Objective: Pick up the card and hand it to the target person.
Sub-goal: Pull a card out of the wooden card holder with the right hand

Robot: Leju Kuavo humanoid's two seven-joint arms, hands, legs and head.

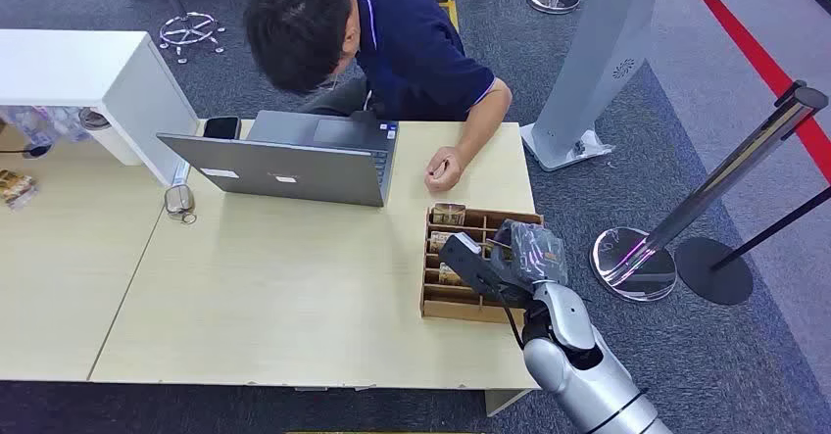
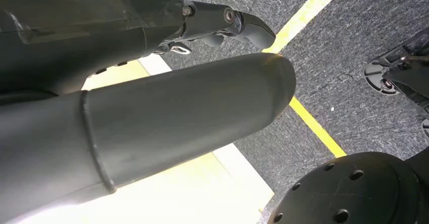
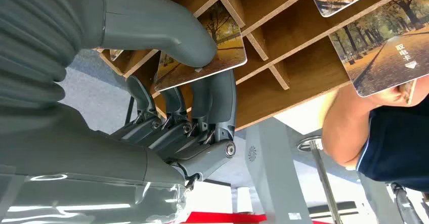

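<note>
Right hand [image 3: 187, 82] over the wooden card box [image 1: 461, 302] on the tabletop [image 1: 294, 287], thumb and fingers [image 3: 217, 97] pinching a card [image 3: 225, 49], left hand [image 2: 152, 118] hanging, grip state unclear, person [image 1: 392, 42] seated opposite

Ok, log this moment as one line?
phase: grasping | right robot hand: pinching card in wooden organizer | person: seated at desk

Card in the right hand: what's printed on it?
The card in the right hand bears an autumn tree avenue in orange-gold, clearest in the right wrist view.
</note>
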